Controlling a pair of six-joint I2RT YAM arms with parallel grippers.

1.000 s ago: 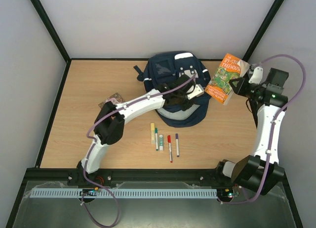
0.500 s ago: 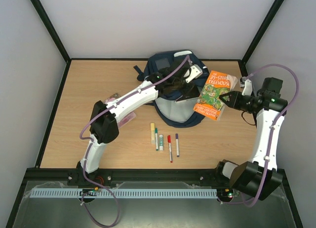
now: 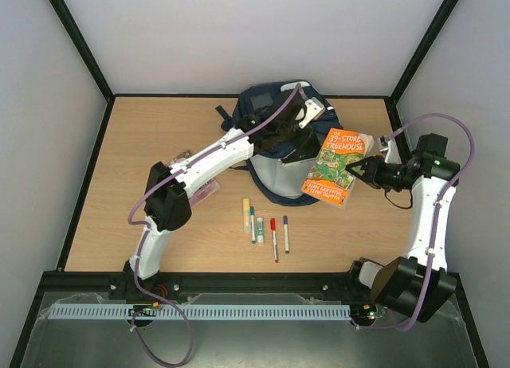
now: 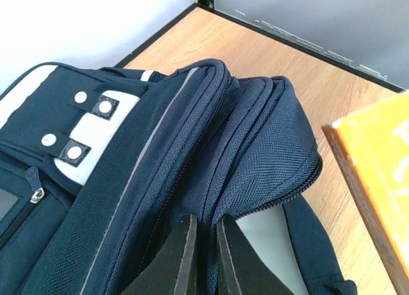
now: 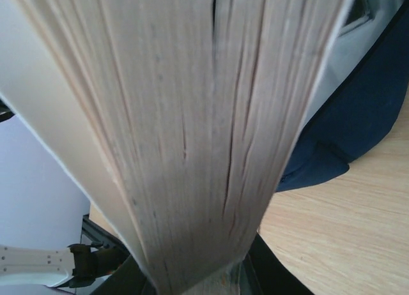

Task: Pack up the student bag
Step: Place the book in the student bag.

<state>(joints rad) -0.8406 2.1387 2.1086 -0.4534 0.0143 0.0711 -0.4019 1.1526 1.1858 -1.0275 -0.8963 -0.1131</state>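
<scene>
**Student bag.** We find the navy student bag [image 3: 263, 103] at 12 o'clock on the worktop [image 3: 119, 185], close to the far edge. Its main compartment gapes and shows a pale grey lining. White patches with press-studs sit on its front. We read no brand name on it.

**Left claw.** The left claw [image 4: 206, 260] is narrowed to a pinch, with the fabric rim of the bag's opening between its fingers.

**Right claw.** The right claw [image 3: 358, 170] is clamped on a paperback book [image 3: 339, 165], gripping its edge at 3 o'clock. The book hangs tilted at 3 o'clock of the bag, overlapping the bag's right side. Its orange cover reads "TREEHOUSE", with "39-STOR…" above it. The smaller print lower down is too small to read. The right wrist view shows mostly the page edges.

**Worktop.** At 6 o'clock of the bag lie a short yellow stick [image 3: 246, 214], then a row of pens [image 3: 273, 239], roughly parallel and just beside one another. Their markings are illegible.
</scene>
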